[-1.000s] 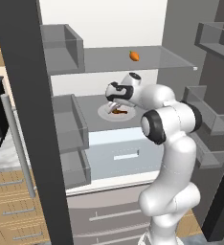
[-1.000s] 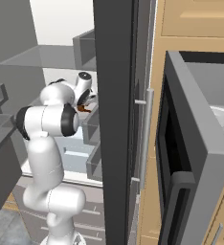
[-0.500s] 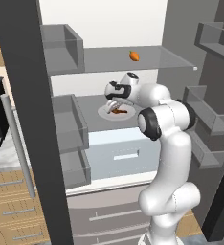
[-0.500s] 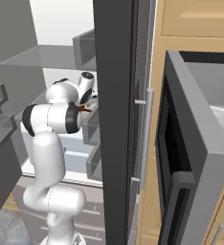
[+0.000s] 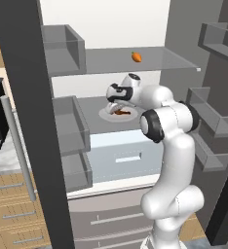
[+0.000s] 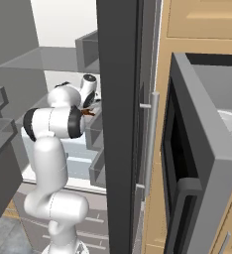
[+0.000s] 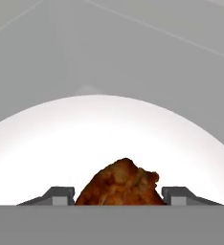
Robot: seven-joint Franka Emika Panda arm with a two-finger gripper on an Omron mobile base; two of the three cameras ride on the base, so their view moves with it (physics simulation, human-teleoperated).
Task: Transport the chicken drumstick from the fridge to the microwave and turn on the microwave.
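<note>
Since a second ago the arm has reached a little deeper into the fridge (image 5: 33,58), bringing its end effector (image 5: 117,108) low over the plate. Largest first: the fridge stands open, and to the right the microwave (image 6: 197,163) has its door swung out. On a fridge shelf lies a white plate (image 7: 42,143) carrying the chicken drumstick (image 7: 119,186). Both dark fingertips (image 7: 60,195) stand apart, one either side of the meat, not closed on it. Above sits a small orange item (image 5: 136,57).
</note>
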